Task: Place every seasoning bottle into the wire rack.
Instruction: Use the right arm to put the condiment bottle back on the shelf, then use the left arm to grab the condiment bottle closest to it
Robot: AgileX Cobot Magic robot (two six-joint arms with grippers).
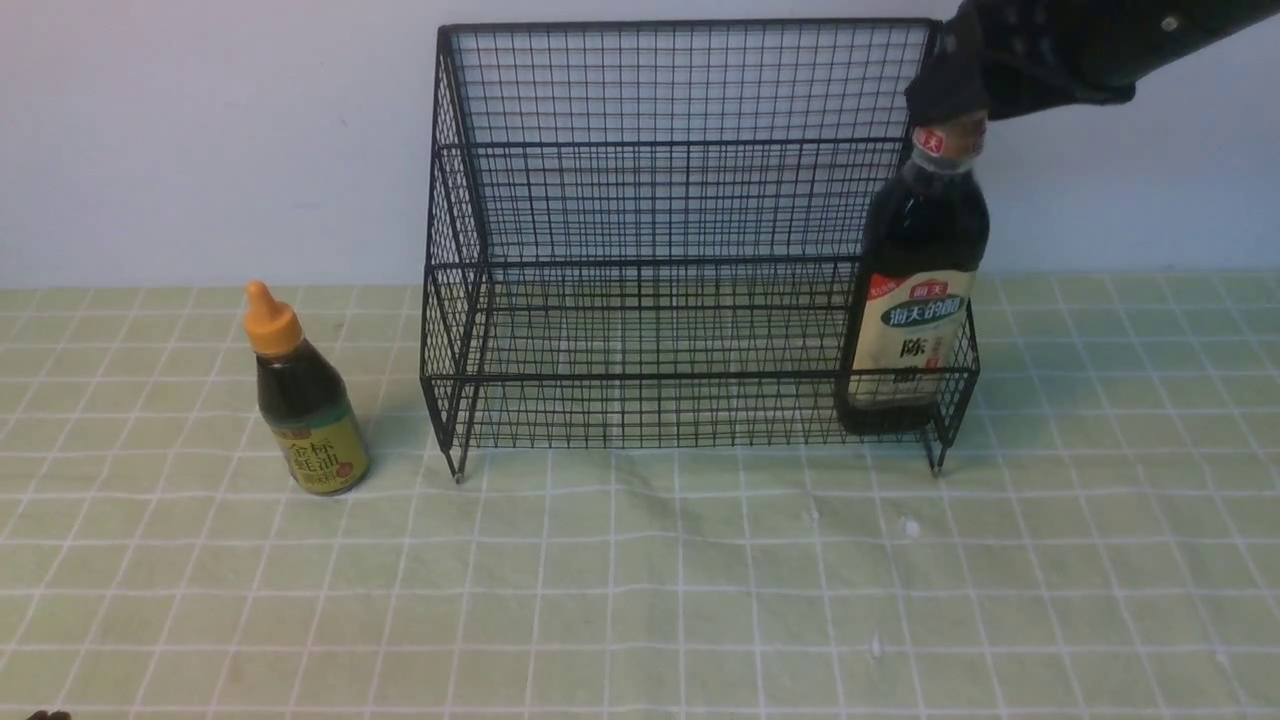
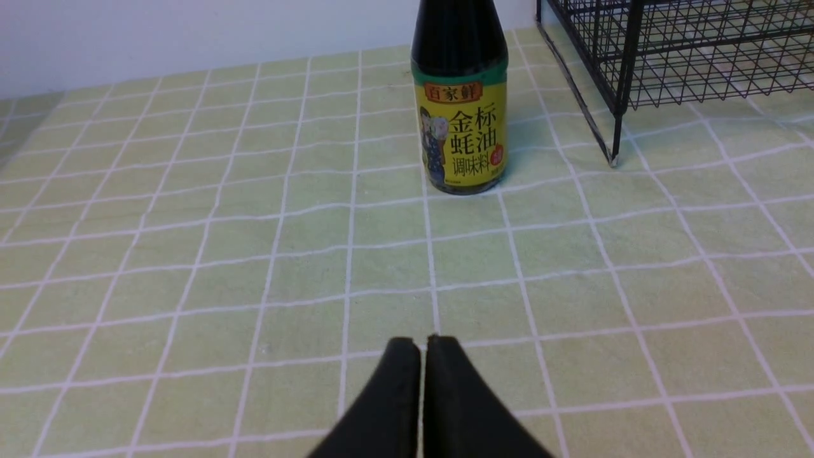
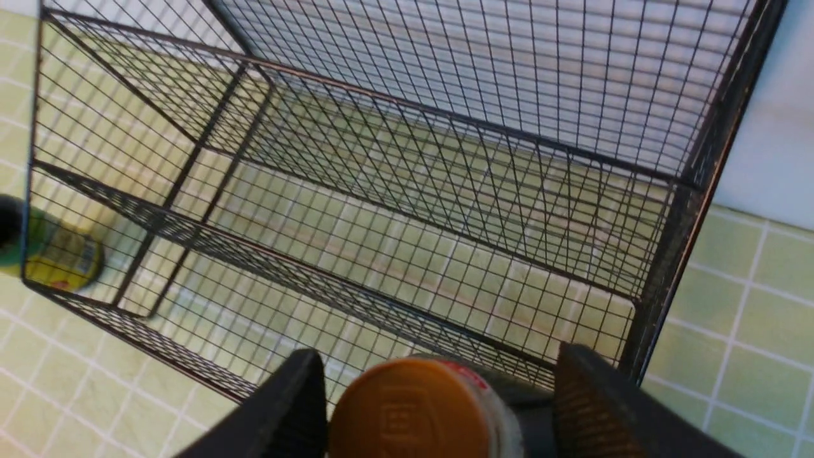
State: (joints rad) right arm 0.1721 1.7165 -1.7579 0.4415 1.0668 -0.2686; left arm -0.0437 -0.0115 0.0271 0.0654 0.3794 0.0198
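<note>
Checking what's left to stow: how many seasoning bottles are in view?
2. The tall bottle stands in the lower tier of the rack, at its right end. The short bottle stands on the table, left of the rack. None seems hidden.

The left gripper (image 2: 423,346) sits low, jaws pressed together; the right gripper (image 3: 442,356) is raised high, pointing down, jaws around the tall bottle's cap.

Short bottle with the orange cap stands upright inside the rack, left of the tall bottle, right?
Not quite. The short bottle stands upright, left of the tall bottle, but outside the rack, on the checked cloth beside it. The front view shows this.
</note>
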